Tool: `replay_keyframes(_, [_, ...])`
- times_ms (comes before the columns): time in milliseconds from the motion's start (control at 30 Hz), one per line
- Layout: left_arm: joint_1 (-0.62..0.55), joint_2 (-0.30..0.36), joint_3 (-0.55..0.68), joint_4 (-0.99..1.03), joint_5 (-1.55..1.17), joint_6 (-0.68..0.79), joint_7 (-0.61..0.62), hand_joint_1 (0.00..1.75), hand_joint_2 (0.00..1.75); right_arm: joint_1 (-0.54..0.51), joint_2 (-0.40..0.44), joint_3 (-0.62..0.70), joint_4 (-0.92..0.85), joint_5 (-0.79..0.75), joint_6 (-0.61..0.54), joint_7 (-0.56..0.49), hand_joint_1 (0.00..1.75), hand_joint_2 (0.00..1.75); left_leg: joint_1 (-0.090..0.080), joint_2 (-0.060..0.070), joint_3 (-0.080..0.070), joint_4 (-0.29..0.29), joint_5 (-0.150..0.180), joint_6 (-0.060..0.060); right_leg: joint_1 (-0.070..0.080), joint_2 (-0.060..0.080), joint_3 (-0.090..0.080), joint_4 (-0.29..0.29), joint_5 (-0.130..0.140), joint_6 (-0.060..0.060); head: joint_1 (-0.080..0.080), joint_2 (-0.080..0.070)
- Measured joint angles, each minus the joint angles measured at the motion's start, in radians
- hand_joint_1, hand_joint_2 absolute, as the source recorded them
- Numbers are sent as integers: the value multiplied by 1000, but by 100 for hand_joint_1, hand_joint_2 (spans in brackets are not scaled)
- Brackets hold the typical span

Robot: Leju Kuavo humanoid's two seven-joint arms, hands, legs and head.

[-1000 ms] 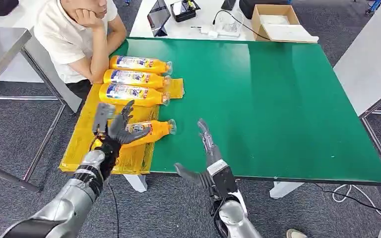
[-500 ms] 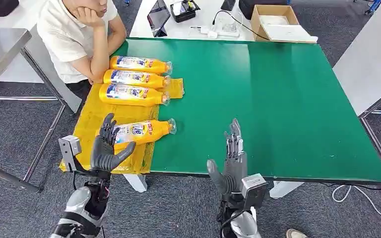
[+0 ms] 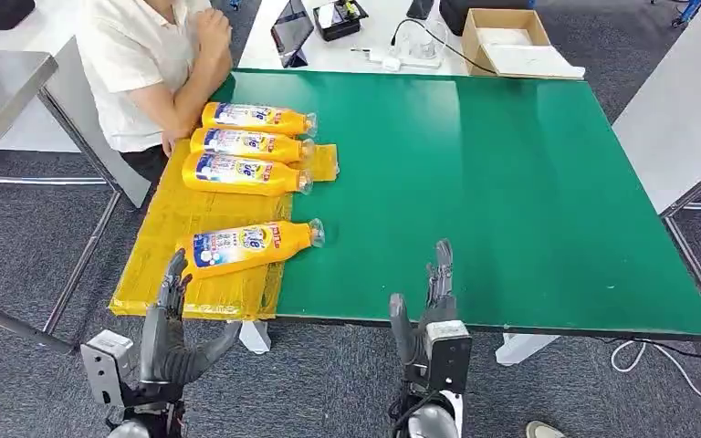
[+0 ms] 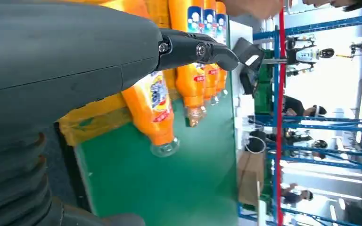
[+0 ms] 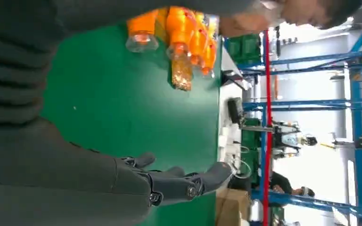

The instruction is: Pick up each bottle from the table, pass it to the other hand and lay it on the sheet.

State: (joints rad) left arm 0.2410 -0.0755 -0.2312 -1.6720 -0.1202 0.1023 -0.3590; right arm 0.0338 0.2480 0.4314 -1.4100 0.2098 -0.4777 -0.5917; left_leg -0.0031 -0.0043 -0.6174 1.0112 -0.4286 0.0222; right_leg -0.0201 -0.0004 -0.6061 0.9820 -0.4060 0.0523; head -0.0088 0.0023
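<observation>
Head view: four bottles (image 3: 248, 245) lie on the yellow sheet (image 3: 192, 219), none left on the green table (image 3: 511, 182); left hand (image 3: 175, 328) and right hand (image 3: 424, 310) spread, holding nothing.

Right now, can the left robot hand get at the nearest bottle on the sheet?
Probably yes: the left robot hand is open just below the nearest bottle at the table edge, with nothing between them.
</observation>
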Motion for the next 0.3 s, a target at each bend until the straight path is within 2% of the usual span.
replay_keyframes(100, [18,-4,-13,-5,-25,24,-6,0,175,18,8,-26,-31,-26,-4,10,0,175,0,0,0,0,0,0,0,0,0,0,0,0,0,0])
replay_keyframes(300, [0,-11,-55,-3,-72,55,-29,0,175,45,0,-69,-59,47,-21,-67,0,175,0,0,0,0,0,0,0,0,0,0,0,0,0,0])
